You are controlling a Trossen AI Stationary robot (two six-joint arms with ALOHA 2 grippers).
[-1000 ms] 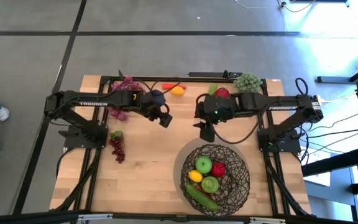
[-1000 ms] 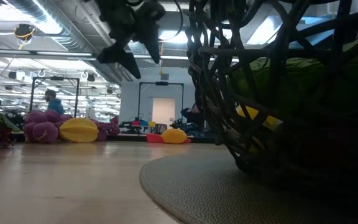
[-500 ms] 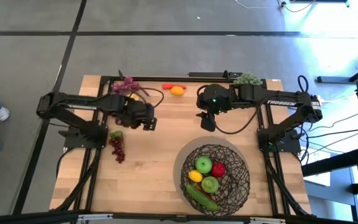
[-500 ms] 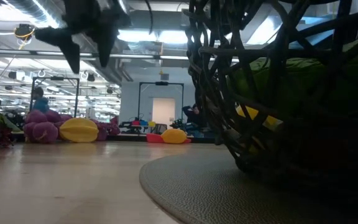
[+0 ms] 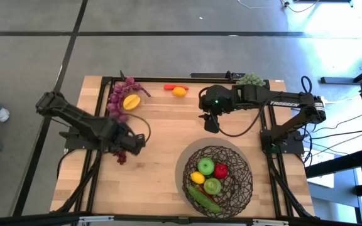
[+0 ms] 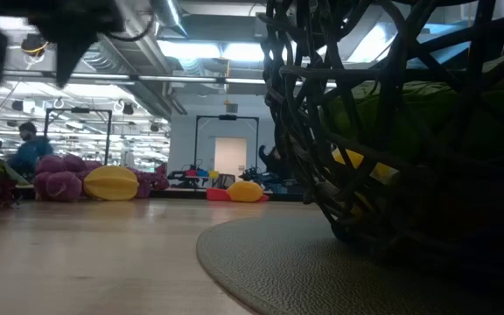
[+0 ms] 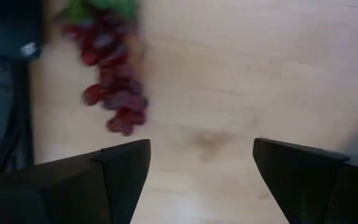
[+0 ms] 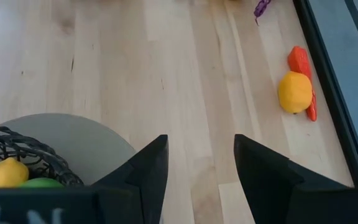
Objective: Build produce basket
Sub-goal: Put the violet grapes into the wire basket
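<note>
The basket [image 5: 217, 181], that big round bowl of dark woven wire on its grey mat, already holds two green apples, a red one, a lemon and a cucumber. Off to its left, the left gripper [image 5: 132, 144] hangs over the small bunch of dark red grapes [image 7: 112, 93], fingers [image 7: 126, 177] spread wide with nothing between them. The right gripper [image 5: 210, 122] waits just beyond the basket's far rim, jaws partly apart and empty. The risk, I'd say: grapes are a loose, lumpy cluster (never easy), so a pinch off-centre could catch one berry and let the bunch swing free.
</note>
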